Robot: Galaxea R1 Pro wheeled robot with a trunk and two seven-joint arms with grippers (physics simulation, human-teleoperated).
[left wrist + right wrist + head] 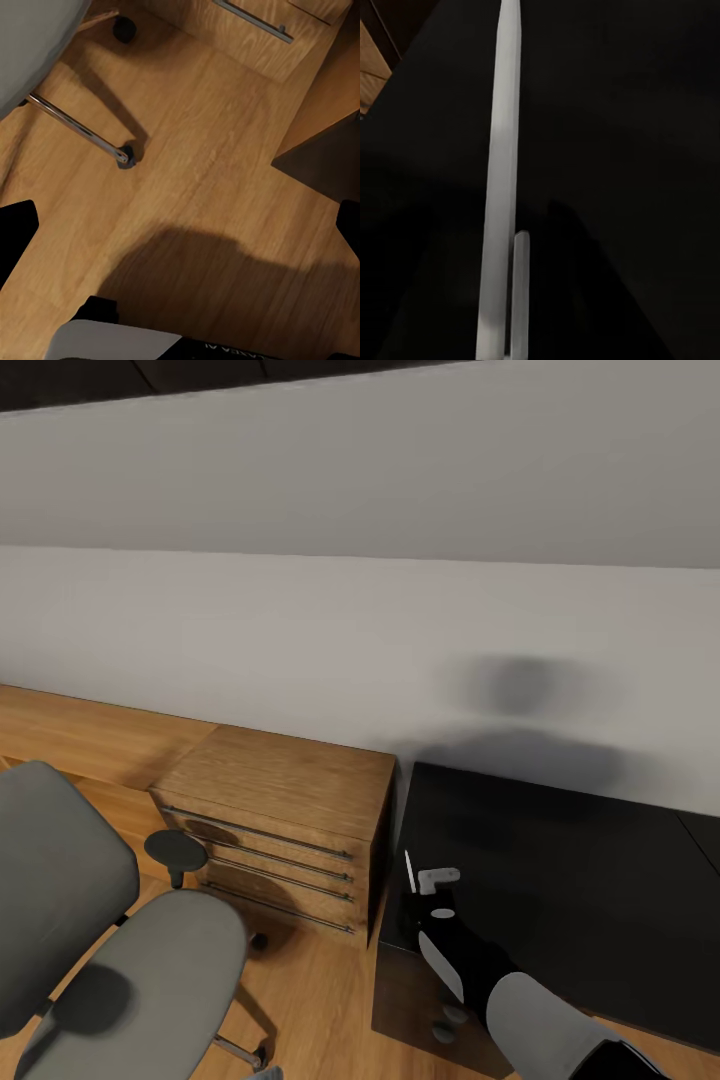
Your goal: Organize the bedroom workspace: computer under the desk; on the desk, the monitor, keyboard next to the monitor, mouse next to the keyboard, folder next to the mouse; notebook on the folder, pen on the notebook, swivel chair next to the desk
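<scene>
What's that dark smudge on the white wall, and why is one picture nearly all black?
Head view: the smudge is a soft, blurred shadow on the wall above the desk. Right wrist view: the glossy black desk surface sits close behind the pen. Left wrist view: a broad shadow darkens the wood floor.

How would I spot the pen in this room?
Find the glossy black desk beside the wooden dresser. Over the desk's near left corner, the robot's right gripper holds the pen upright. It is a thin whitish stick, the one pale sliver against the black top.
</scene>
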